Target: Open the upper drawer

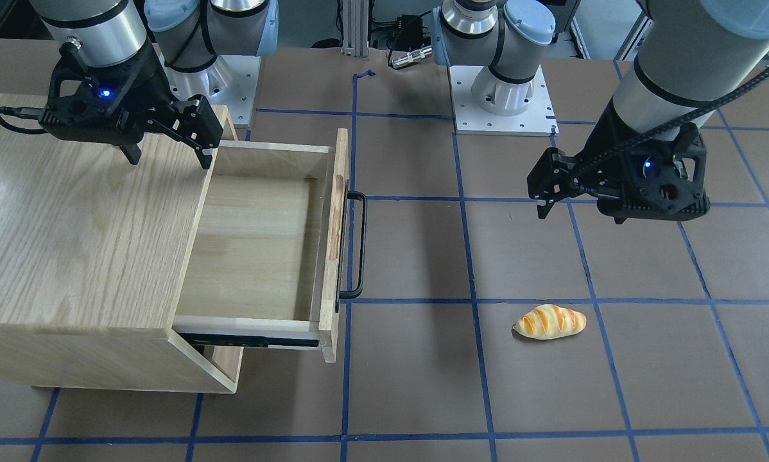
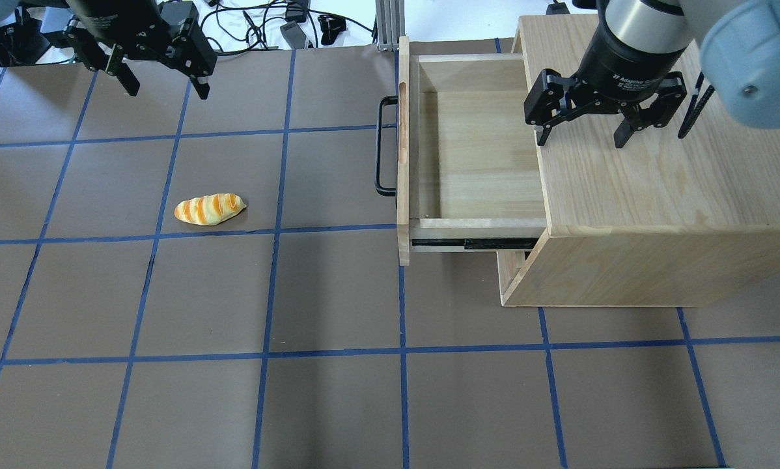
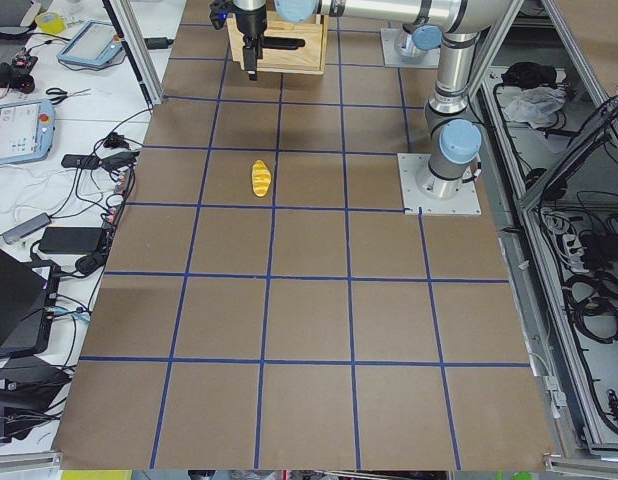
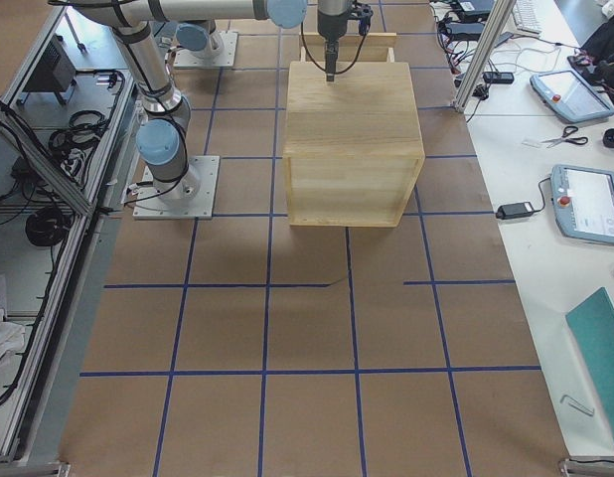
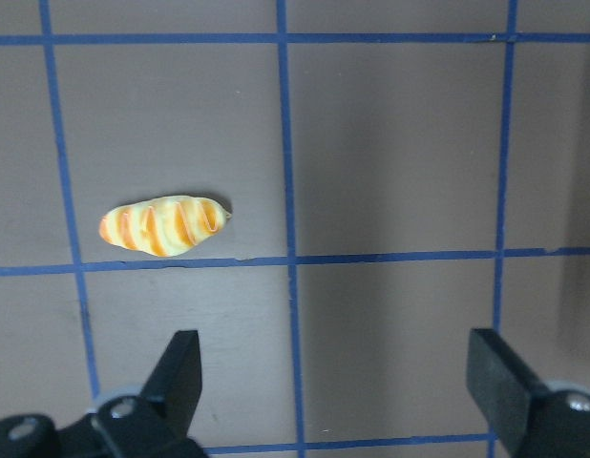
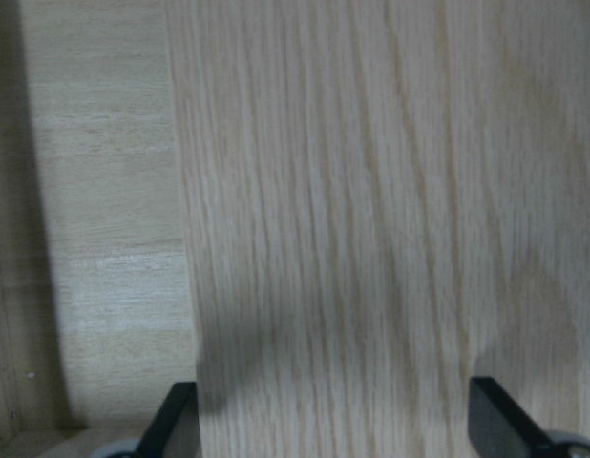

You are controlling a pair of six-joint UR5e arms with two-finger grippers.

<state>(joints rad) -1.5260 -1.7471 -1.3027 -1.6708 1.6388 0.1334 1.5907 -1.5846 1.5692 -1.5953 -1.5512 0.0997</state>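
Brown table (image 2: 338,404): upper drawer (image 2: 481,156) out, handle (image 2: 377,150) toward bread (image 2: 209,209); left gripper (image 2: 167,92), right gripper (image 2: 581,141) spread, empty.

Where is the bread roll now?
In the overhead view the bread roll lies in the left half, well left of the open upper drawer.

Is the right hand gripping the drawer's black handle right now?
No, the right hand hangs open over the cabinet top, apart from the black handle of the pulled-out upper drawer.

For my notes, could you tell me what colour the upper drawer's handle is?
Black; the handle shows best overhead.
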